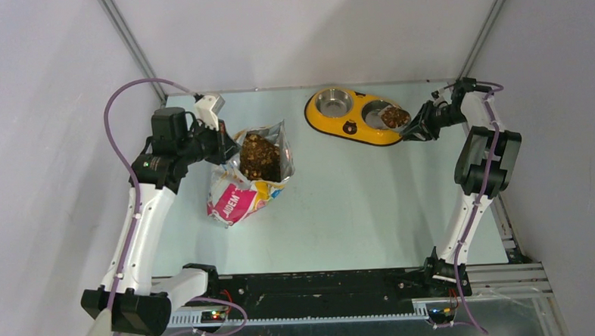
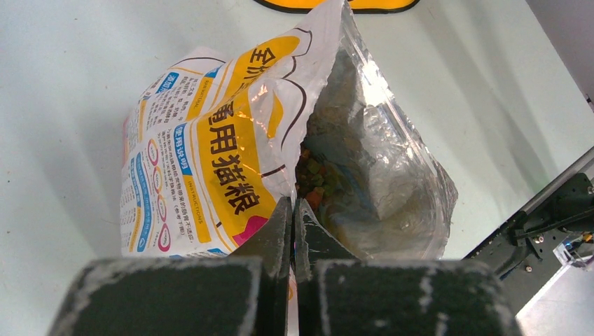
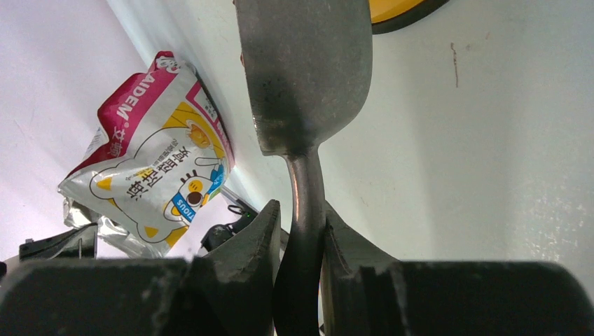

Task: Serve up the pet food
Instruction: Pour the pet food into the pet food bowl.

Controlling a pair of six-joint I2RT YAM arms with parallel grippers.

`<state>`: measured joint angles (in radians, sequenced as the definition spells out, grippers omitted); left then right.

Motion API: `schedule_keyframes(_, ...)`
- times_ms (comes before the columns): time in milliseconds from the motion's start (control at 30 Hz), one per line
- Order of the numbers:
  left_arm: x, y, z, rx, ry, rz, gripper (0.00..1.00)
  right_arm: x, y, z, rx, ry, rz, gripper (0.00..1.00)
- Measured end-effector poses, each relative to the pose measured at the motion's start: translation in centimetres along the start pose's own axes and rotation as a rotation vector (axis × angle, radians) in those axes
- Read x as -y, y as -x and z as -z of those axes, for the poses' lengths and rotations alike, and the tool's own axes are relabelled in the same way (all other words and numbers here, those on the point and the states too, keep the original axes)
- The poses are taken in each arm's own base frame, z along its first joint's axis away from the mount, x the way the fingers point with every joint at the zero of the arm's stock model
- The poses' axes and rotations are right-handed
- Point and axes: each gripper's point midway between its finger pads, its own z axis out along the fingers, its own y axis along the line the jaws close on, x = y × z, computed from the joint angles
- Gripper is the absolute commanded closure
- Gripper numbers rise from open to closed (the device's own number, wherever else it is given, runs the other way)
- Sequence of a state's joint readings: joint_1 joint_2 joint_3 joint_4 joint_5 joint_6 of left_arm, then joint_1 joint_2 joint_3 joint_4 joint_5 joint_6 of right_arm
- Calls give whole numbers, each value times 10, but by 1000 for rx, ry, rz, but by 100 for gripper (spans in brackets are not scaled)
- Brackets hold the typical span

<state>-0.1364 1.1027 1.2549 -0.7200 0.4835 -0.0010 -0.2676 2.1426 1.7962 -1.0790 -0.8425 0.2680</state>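
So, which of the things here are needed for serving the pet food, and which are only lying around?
Needed:
- pet food in the open bag, whose edge the left gripper pinches
- scoop, held by the right gripper over the yellow feeder

Only lying around:
- no loose item that I can see
- only the table and the arms' purple cables

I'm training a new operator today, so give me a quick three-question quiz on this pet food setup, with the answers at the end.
1. True or false: the left gripper is shut on the rim of the bag.
2. What is the right gripper holding? A) the scoop B) the bag C) nothing
3. In the top view, which bowl of the feeder looks empty?
Key: 1 true; 2 A; 3 the left bowl.
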Motion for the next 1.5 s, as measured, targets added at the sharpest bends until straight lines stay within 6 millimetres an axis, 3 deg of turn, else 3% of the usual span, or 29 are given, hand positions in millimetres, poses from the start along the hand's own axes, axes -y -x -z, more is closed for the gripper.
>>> schedule_keyframes(833,0,1,1,4,0,0,100,-6,3,5,18,-87,50,100)
schedule_keyframes(1500,0,1,1,4,-1,0,100,2,-1,0,8,-171,71,100)
